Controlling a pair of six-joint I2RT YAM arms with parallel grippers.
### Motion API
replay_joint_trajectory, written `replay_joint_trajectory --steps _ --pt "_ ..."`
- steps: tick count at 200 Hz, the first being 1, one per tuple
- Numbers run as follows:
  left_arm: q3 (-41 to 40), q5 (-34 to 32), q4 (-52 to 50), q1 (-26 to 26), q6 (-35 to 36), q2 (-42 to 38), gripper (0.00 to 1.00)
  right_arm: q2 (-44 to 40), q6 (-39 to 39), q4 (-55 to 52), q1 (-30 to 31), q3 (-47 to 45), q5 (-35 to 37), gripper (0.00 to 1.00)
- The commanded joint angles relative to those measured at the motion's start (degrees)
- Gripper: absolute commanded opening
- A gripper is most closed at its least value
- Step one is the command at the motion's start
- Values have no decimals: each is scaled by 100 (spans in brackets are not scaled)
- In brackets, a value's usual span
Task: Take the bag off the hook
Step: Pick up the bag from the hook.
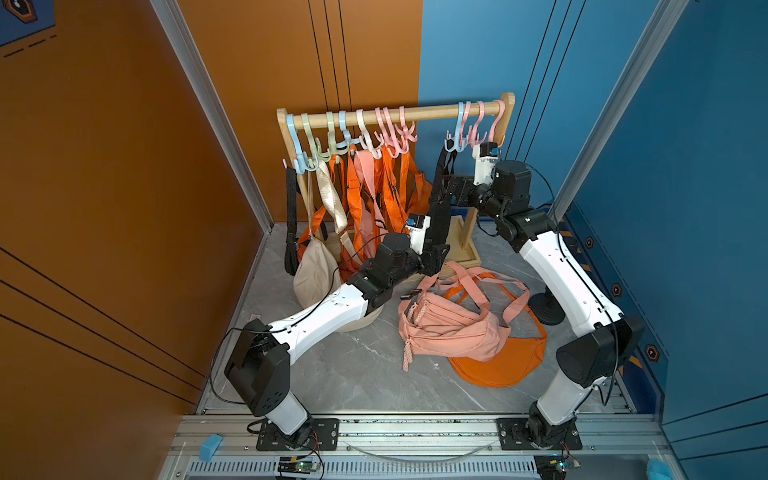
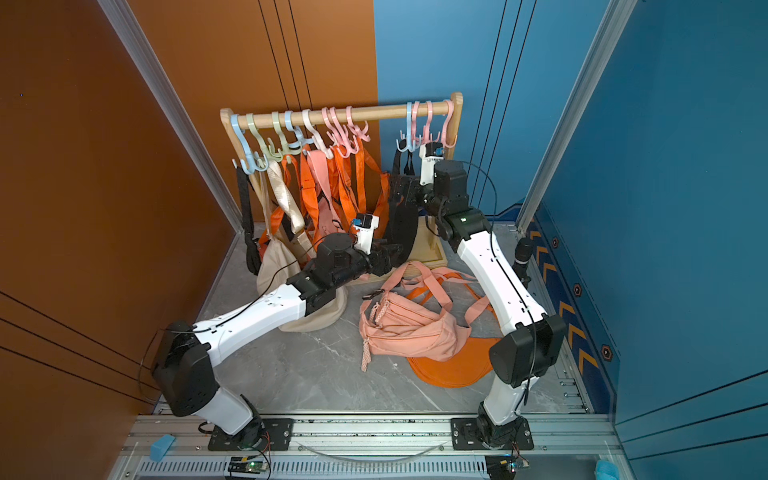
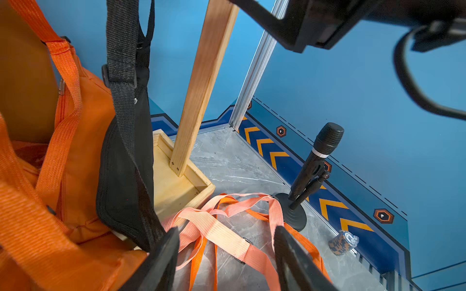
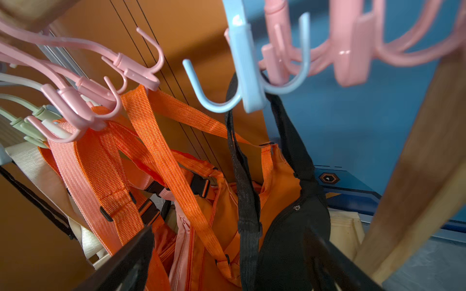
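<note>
A wooden rack [image 1: 415,113] with a rail of pastel hooks stands against the back wall; a black bag [image 1: 439,216] hangs by its strap from a light blue hook [image 4: 252,83] near the rack's blue-wall end, its body dangling beside that end's post; the left gripper [image 3: 225,230] sits low in front of the rack's base, fingers spread and holding nothing, one finger [image 3: 161,257] just beside the bag's bottom edge; the right gripper [image 4: 229,231] is raised under the rack's rail, just below the blue hook, jaws wide and released, facing the bag's strap; a pink bag [image 1: 449,328] and an orange bag [image 1: 498,365] lie on the floor in front of the rack
</note>
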Motion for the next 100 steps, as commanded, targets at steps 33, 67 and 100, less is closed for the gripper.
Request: replay_joint_trajectory --steps 33,67,100 --pt "-665 -314 204 36 -40 -765 62 728 5 -429 94 961 269 93" --pt "-1213 -506 214 111 -221 -1303 62 1169 37 -734 102 1571 430 90" --pt "-1821 -580 238 106 -297 -1775 62 1030 28 -837 51 1451 362 91"
